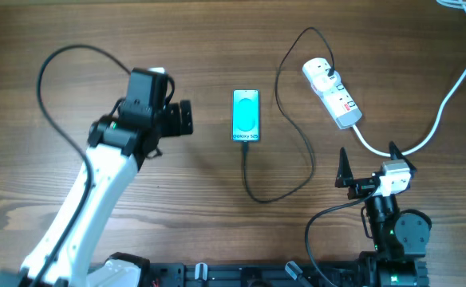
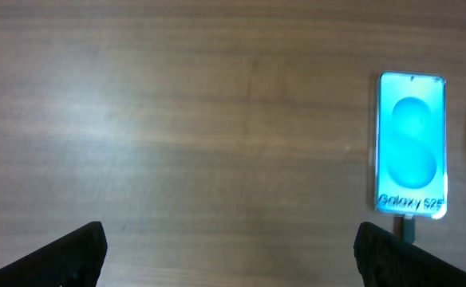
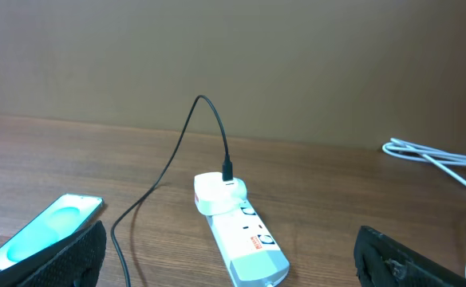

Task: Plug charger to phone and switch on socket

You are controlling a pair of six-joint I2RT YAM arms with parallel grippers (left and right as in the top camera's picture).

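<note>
gaping wide, the left jaws held nothing, their fingers [image 2: 65, 255] spread over bare table [image 2: 177, 119]. ahead of them, over toward the right finger, the phone [image 2: 411, 147] lay flat, its screen glowing cyan. the charger [image 2: 408, 229] met the phone's lettered short edge, tip touching it, though i couldn't tell how deep it sat. the right jaws were wide apart too and empty, with their fingers [image 3: 49, 259] low at either side. the socket [image 3: 241, 235] lay straight ahead between them, clear of both. the charger's black cable rose from a white plug [image 3: 219, 190] at its far end. whether its red switches were on or off, i couldn't tell. a white cord [image 3: 432, 155] trailed beyond the right finger.
</note>
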